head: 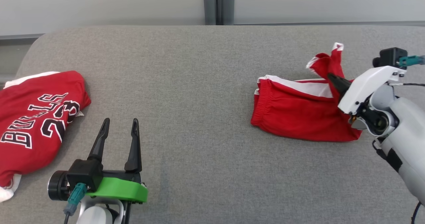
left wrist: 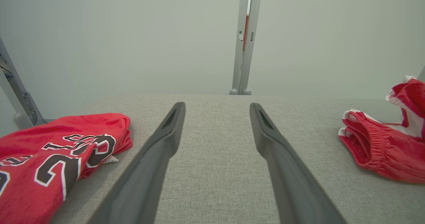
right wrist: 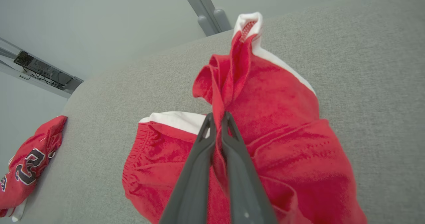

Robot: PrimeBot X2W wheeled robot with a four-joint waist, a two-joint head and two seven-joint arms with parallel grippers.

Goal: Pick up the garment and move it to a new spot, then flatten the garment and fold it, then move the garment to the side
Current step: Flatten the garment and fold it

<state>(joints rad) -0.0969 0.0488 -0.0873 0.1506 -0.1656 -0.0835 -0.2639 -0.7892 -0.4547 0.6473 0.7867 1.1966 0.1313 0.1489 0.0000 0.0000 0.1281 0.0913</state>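
The garment (head: 298,112) is a pair of red shorts with white side stripes, lying folded and partly lifted at the right of the grey table (head: 199,84). My right gripper (head: 332,77) is shut on a fold of its red cloth, and one leg bunches up behind the fingers. In the right wrist view the garment (right wrist: 282,117) has a ridge of fabric pinched between my right gripper (right wrist: 217,116) fingertips. In the left wrist view the garment (left wrist: 382,151) lies at the right edge. My left gripper (head: 119,124) stands open over bare table at the lower left, and its fingers (left wrist: 166,141) hold nothing.
A red jersey (head: 33,121) with black and white lettering lies folded at the table's left edge, close to my left gripper. The jersey (left wrist: 49,154) and jersey (right wrist: 26,161) show in both wrist views. A grey post (head: 219,5) stands behind the table's far edge.
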